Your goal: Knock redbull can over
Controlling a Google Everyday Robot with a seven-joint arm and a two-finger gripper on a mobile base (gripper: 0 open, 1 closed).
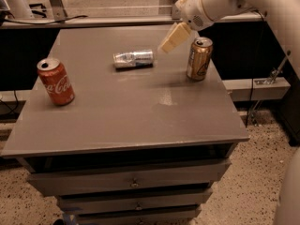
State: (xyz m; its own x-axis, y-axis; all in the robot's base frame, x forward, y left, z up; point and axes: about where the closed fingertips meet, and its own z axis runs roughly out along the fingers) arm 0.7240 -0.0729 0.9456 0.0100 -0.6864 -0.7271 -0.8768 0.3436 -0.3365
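So the redbull can (133, 58) is lying flat on its side, toward the back-middle of the grey surface (140, 111), long axis running roughly left-right. Going by how it lies, I'd call the knock-over pretty much done.

The gripper (172, 39) hangs in the air just up and to the right of it, between the can and the gold can (199, 58), touching neither as far as I can see. The jaws read as one cream wedge with no gap showing, but they're open and holding nothing.

The gold can stands upright near the right edge, and the Coca-Cola can (56, 81) stands upright well over on the left, nowhere near the action.

On handling: a slim aluminium can like that should be light, thin-walled and slick, and I can't tell whether it's full or empty. Tall and narrow means it tips easily when standing; a nudge high on the side would do it, no grip needed. Lying down, it's a roller. Any push across its length will probably send it rolling toward the front or back edge. If it ever needed picking up, I'd pinch across the narrow body around mid-length, gently, since thin walls dent. The safest thing now is probably to lift away without brushing it or the gold can.
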